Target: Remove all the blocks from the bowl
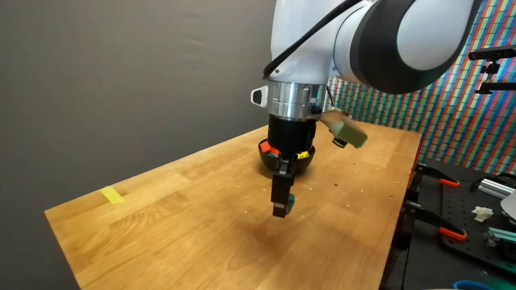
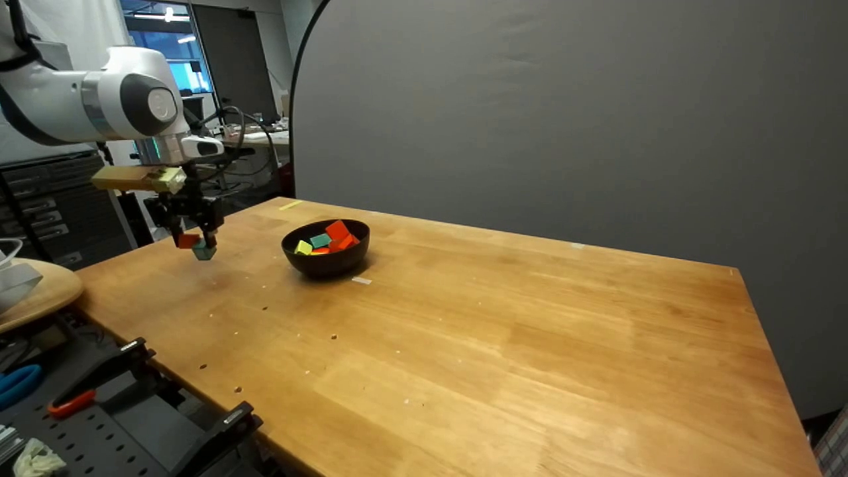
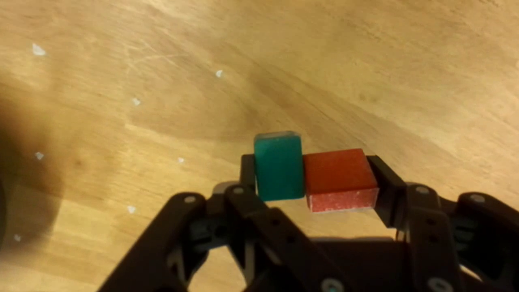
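- We see a wooden table (image 2: 530,344), grey backdrop (image 2: 563,132) behind.
- Left in an exterior view, the black bowl (image 2: 324,267) holds several blocks (image 2: 338,232).
- Part-spread fingers (image 3: 388,194) pinch a green block (image 3: 279,168) and red block (image 3: 340,172) aloft.

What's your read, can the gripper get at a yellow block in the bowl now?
Probably not yet: the gripper holds a green block and a red block, so it likely must release them first. The bowl is uncovered, with a yellow block showing inside.
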